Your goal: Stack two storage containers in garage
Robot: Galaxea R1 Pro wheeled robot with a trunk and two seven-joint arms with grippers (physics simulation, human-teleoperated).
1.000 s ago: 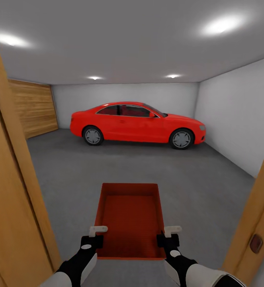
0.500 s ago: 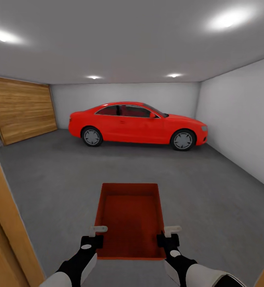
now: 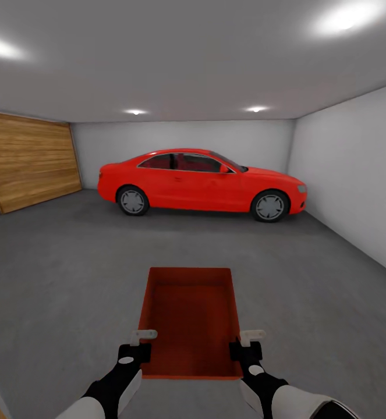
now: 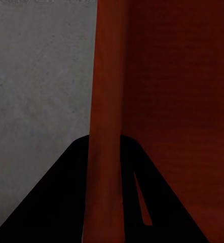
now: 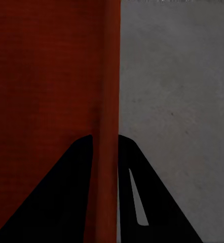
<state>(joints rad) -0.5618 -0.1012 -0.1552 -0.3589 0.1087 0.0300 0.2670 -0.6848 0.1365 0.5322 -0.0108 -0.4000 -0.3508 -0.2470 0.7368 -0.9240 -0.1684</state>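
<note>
I carry one orange-red storage container [image 3: 190, 317], open at the top, held level above the dark grey garage floor [image 3: 70, 273]. My left gripper [image 3: 141, 340] is shut on its left wall near the front corner. My right gripper [image 3: 246, 340] is shut on its right wall. In the left wrist view the container's wall [image 4: 107, 121] runs between the dark fingers [image 4: 51, 202]. The right wrist view has the other wall [image 5: 108, 116] clamped between the fingers [image 5: 157, 197], grey floor beside it.
A red car [image 3: 201, 180] is parked across the back of the garage. A wooden garage door [image 3: 27, 160] fills the left wall and a white wall [image 3: 356, 174] runs along the right. Open floor lies between me and the car.
The view has moved forward through the doorway: the orange door frame at the right has slid out of sight and only a sliver of the left one remains. The container stays in the same place between my grippers.
</note>
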